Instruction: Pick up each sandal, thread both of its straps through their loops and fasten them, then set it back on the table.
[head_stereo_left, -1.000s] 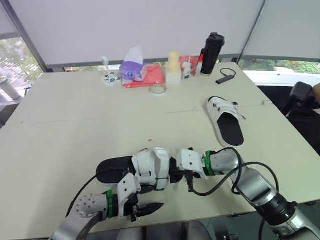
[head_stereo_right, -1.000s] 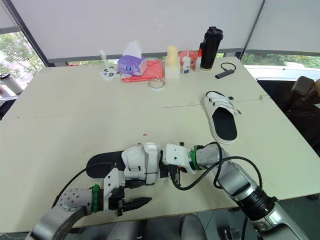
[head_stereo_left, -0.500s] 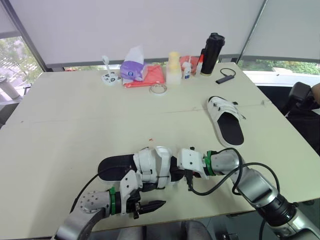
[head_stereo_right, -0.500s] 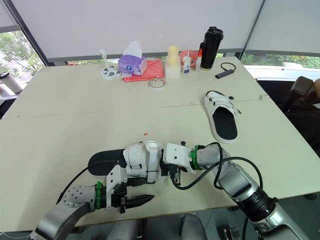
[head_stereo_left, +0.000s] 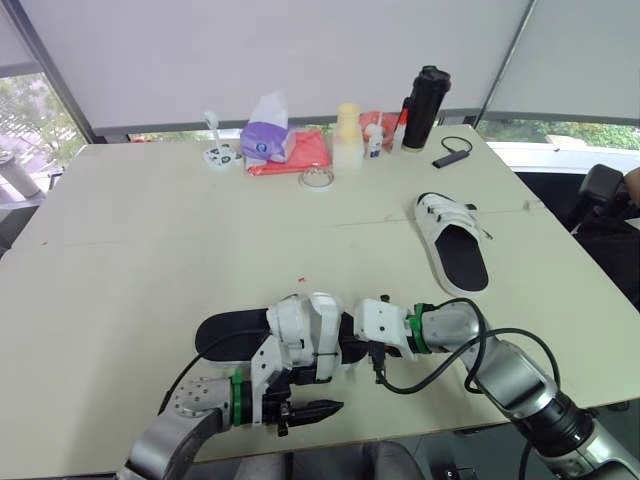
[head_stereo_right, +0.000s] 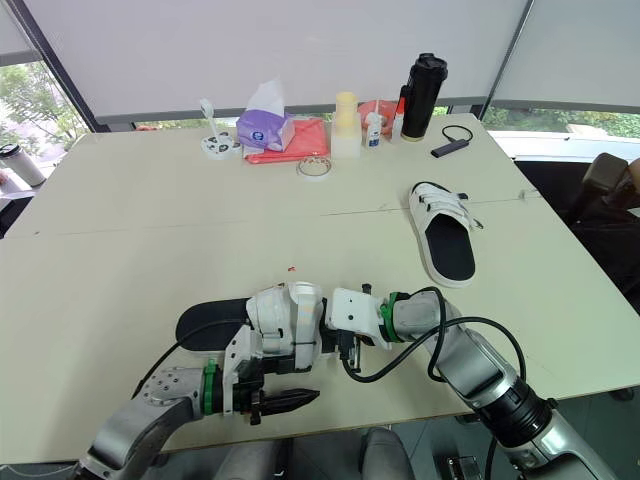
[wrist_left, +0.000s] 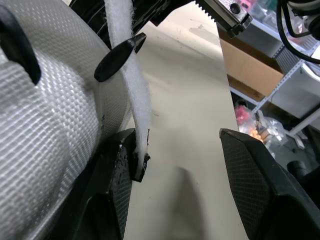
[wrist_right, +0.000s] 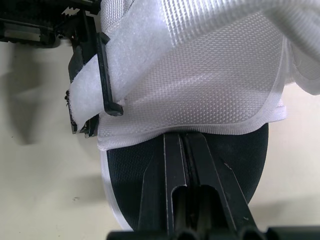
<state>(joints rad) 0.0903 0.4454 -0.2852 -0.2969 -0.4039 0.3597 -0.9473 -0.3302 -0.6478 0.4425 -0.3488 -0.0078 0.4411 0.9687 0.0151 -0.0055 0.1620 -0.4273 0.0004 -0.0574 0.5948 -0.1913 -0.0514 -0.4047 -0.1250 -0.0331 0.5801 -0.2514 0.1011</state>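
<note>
eye views
near sandal (head_stereo_left: 300, 335): flat on the bench (head_stereo_left: 150, 230), white upper, black footbed
left tool (head_stereo_left: 318, 409): just on the robot's side of the near sandal's upper, pointing to the robot's right
right tool (head_stereo_left: 345, 345): at the near sandal's right end, close against the upper
far sandal (head_stereo_left: 452, 242): well apart, beyond and right of the near sandal, flat, sole down
bottle (head_stereo_left: 422, 107): black, far beyond the near sandal

left wrist view
left tool: fingers wide apart, gripping nothing
strap (wrist_left: 131, 90): white, hangs off the near sandal's upper past a black loop (wrist_left: 117, 52), its tip touching one finger (wrist_left: 120, 185)

right wrist view
right tool: fingers pressed together over the near sandal's footbed, tips at the upper's hem; cannot tell whether anything is pinched
strap: runs under the loop on the upper's side
</note>
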